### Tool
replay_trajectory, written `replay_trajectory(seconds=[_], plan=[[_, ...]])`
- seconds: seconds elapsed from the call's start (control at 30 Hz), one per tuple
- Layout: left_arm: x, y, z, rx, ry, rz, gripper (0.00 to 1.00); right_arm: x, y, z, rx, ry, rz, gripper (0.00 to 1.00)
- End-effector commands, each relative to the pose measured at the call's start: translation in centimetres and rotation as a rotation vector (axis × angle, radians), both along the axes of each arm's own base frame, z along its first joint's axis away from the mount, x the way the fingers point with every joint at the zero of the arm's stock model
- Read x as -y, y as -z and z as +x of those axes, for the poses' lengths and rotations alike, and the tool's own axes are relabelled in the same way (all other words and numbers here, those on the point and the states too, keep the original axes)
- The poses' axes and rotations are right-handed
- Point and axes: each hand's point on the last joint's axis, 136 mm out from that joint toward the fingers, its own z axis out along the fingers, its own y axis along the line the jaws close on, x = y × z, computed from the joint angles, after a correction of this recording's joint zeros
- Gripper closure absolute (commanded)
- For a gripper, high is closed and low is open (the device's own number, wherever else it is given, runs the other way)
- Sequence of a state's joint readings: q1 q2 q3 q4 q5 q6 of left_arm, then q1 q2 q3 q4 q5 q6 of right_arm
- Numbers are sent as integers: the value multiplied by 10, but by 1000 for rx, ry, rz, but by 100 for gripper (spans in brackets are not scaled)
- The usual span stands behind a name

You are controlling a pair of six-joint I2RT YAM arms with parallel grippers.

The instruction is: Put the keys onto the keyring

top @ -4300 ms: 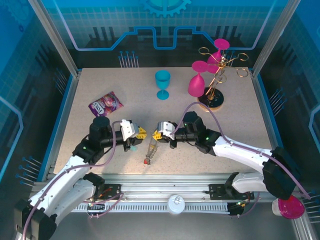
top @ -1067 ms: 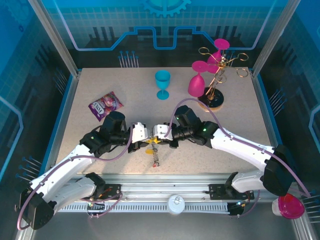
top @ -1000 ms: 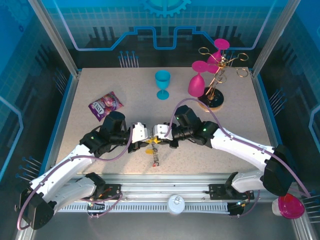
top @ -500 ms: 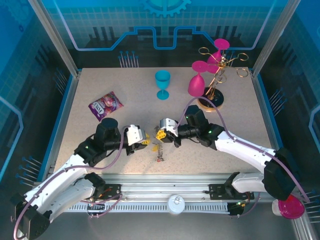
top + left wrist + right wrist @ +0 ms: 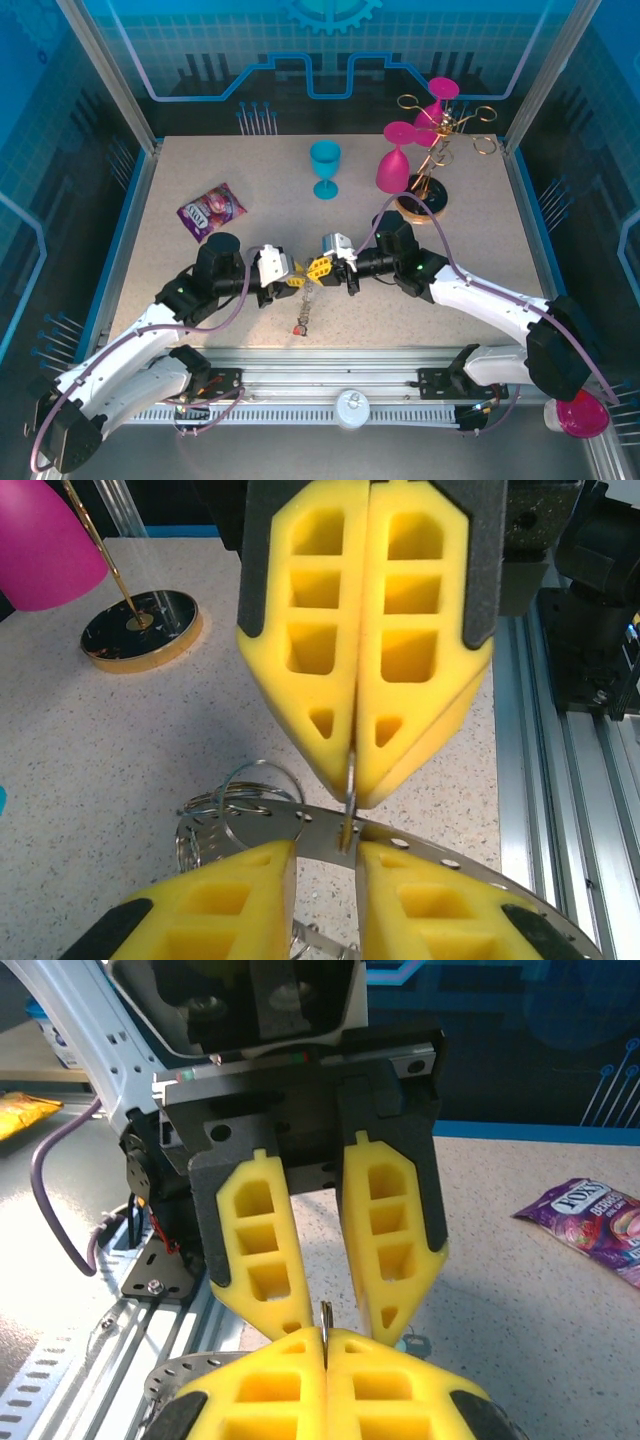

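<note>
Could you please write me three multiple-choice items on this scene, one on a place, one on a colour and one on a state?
1. Where does the snack packet lie on the table?
A. left of the lone goblet
B. between the grippers
C. at the right edge

2. What colour is the lone goblet?
A. pink
B. teal
C. yellow

3. How is the right gripper?
A. wide open
B. shut on the snack packet
C. shut on the keyring

Answers: 1 A, the top view shows the packet at the far left. 2 B, its bowl and foot are teal. 3 C, the left wrist view shows its jaws pressed together on the ring's edge.
</note>
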State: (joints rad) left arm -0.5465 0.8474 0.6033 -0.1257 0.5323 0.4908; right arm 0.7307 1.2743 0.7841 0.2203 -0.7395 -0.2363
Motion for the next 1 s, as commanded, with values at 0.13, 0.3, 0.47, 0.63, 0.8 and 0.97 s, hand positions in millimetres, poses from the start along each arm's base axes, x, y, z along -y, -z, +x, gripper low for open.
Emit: replay_trajectory(seconds=[0.13,0.3,0.47,0.63,0.8,0.97], plan=[[7,-2,-8,-21,51,-42,77,-6,-14,-2,21,-37,56,100],[8,-3,-8,-17,56,-45,78,-10,-11,-4,17,-49,49,100],[8,-3,-8,-13,60,-43,85,-14,-10,-6,8,-62,51,100],[7,-3,-8,4,63,-34,100,-13,-6,-6,2,-59,40,100],[1,-3,-5,39,32,11,100,2,12,7,49,39,-63,81],[-3,1,-7,31,32,65,100,19,24,12,129,89,-202,76]])
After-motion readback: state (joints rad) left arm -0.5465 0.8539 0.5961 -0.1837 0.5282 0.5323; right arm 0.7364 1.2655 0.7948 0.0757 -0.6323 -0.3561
